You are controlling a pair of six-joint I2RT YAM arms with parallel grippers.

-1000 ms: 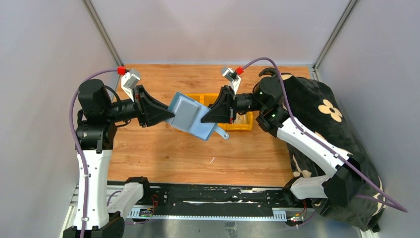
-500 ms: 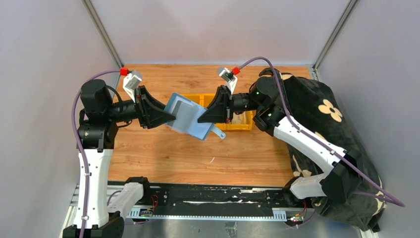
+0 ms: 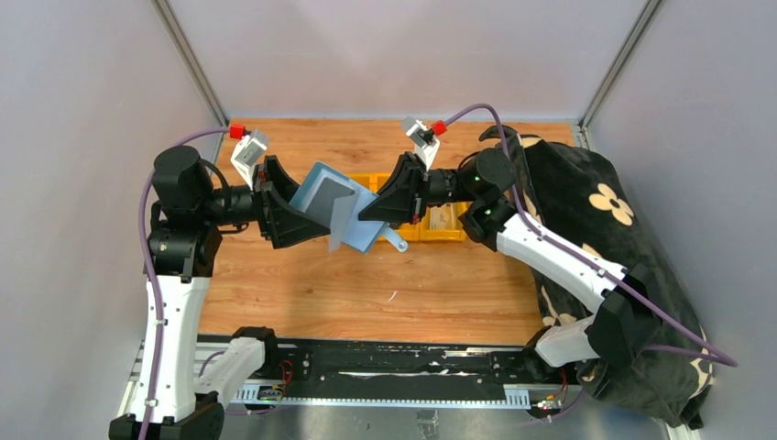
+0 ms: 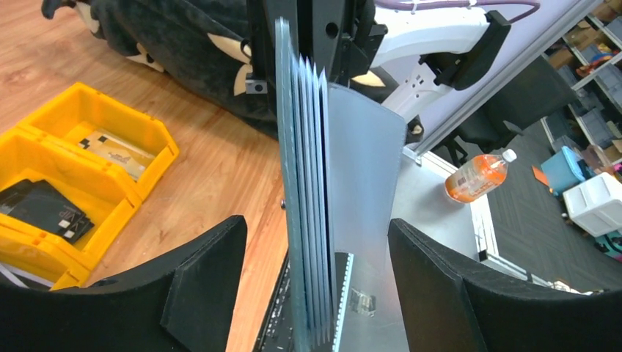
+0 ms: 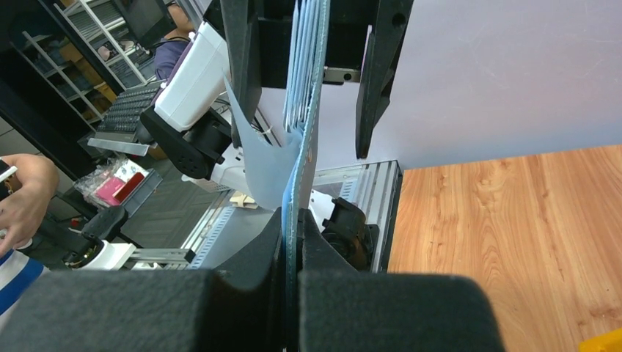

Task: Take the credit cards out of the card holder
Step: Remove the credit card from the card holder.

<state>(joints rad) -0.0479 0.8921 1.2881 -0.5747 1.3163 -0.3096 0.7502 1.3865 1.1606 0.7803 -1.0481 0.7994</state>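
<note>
Right fingers [image 5: 242,293] pinched shut on one edge of the card holder [image 5: 306,147], carried edge-up in the air between the two arms, above the table [image 3: 302,293]. Left fingers [image 4: 205,286] spread open to either side of the holder's opposite end, apart from it, gripping nothing.

Inside the holder, a fan of thin blue-grey leaves [image 4: 302,183] seen edge-on; sleeves or cards, cannot tell. Any credit cards within hidden from all views. One wide flap [image 4: 363,191] bowed outward: reads as light, soft plastic, likely to flex and swing under a pull.

Cards themselves probably stiff, thin and slick. Best pinched flat across a free short edge and drawn straight out along the sleeve, with the right grip firm. Some risk of catching several leaves at once, or of tugging the holder loose.

Farther off on the table, yellow bins [image 4: 158,132], with a pale card [image 4: 117,147] and a dark card [image 4: 40,209] in separate compartments. Beyond, a black flowered cloth [image 4: 183,44].
</note>
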